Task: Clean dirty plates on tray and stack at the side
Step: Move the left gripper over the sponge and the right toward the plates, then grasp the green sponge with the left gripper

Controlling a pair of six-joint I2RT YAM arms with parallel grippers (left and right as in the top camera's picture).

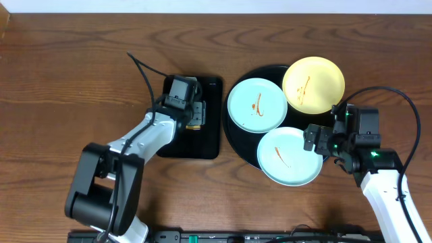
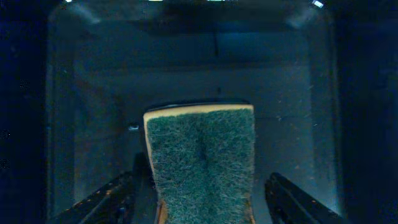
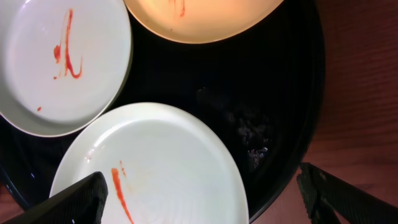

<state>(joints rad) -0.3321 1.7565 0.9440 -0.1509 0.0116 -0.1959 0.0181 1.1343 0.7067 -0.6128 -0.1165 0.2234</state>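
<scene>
At round tray's point(image 3: 283, 74) right rim, R gripper point(image 3: 202, 174) fingers wide apart over mint plate's point(image 3: 161, 165) edge; L gripper point(image 2: 199, 183) fingers apart, straddling sponge point(image 2: 202, 149) w/ gaps.

On my feed the yellow plate point(image 1: 313, 84) is pale, with a faint orange streak. The far mint-blue plate point(image 1: 257, 104) and the near mint-blue plate point(image 1: 290, 156) each carry thin reddish-orange smears. The round tray point(image 1: 233, 138) is glossy black. The rectangular tray point(image 1: 210, 128) is black too. The sponge point(image 2: 202, 162) shows a dark green fuzzy face with a tan edge. The counter point(image 1: 67, 67) is brown wood grain.
</scene>
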